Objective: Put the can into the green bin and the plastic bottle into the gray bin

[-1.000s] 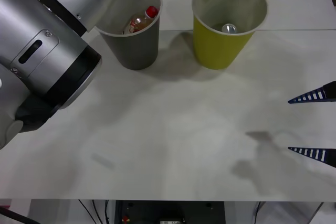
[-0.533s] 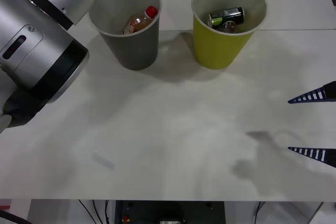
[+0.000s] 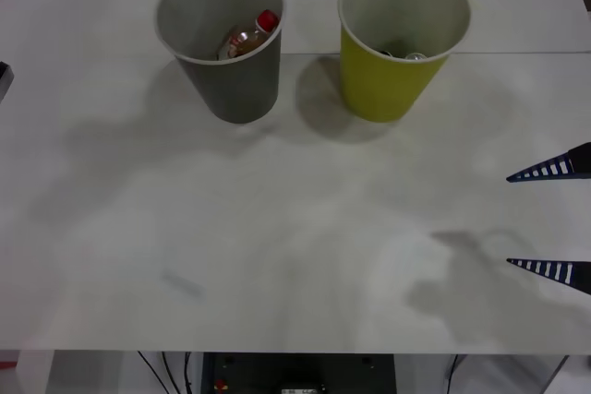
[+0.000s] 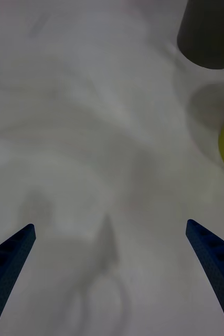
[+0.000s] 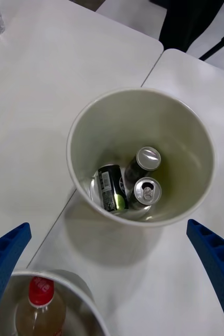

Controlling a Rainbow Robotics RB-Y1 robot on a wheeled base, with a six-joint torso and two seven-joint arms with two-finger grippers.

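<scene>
Both sorted: can (image 5: 112,188) in green bin (image 3: 388,76), bottle (image 3: 247,37) in gray bin (image 3: 231,80); left tool (image 5: 112,294), right tool (image 3: 554,220) spread, seemingly empty.

left gripper (image 5: 112,278) withdrawn upward — jaws spread | can (image 5: 112,188) dropped (lies deep in green bin (image 3: 388,85))

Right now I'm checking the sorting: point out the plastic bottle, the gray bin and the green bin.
plastic bottle (image 3: 266,20): front view, on its red cap.
gray bin (image 3: 242,85): front view, on its dark outer wall.
green bin (image 5: 190,123): left wrist view, on its pale inner wall.
</scene>
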